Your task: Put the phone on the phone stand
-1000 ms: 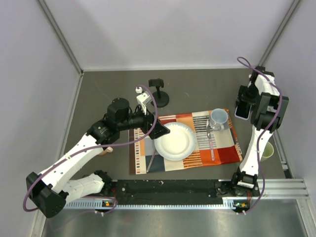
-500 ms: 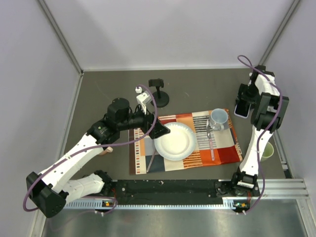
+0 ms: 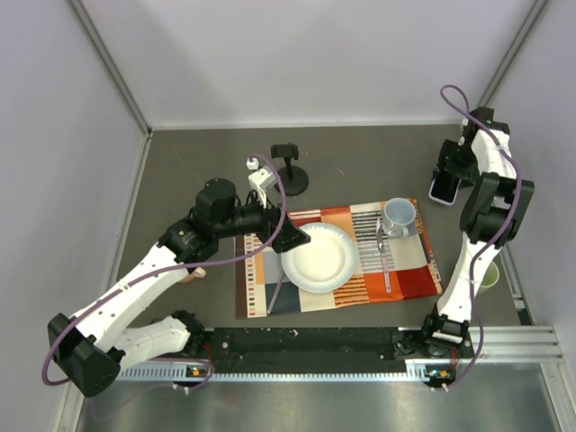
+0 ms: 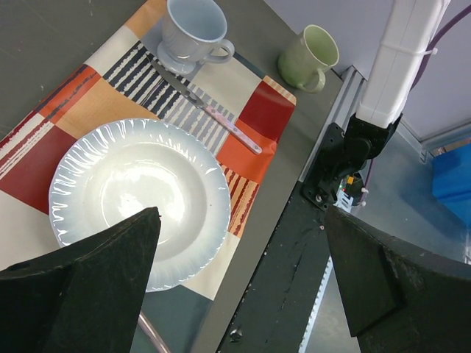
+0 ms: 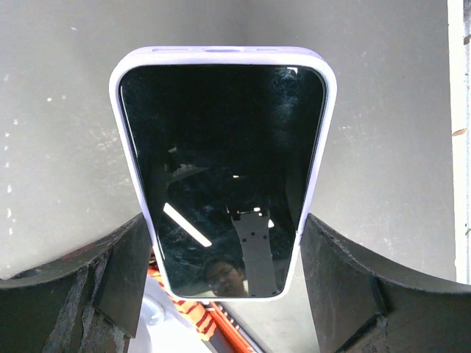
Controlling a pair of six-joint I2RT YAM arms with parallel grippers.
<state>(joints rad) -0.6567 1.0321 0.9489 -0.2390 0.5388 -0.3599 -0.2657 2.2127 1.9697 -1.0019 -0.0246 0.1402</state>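
Observation:
The phone [image 5: 221, 147], with a glossy black screen and a pale lavender edge, is held between the fingers of my right gripper [image 5: 224, 220], which is shut on its two long sides. It hangs above the table at the far right [image 3: 442, 188], with the placemat's corner showing beneath its near end. The black phone stand [image 3: 290, 175], a disc base with a short upright cradle, sits at the back centre, far to the left of the phone. My left gripper [image 4: 241, 220] is open and empty, hovering over the plate's edge [image 3: 292, 239].
A striped placemat [image 3: 405, 279] carries a white plate [image 3: 318, 256], a grey-blue mug [image 3: 400, 216] and a knife [image 3: 385, 261]. A green mug [image 3: 486, 274] stands by the right rail. The walls of the enclosure close in at the back and on both sides.
My right arm has shifted a little toward the back wall with the phone still gripped. The left arm has not moved.

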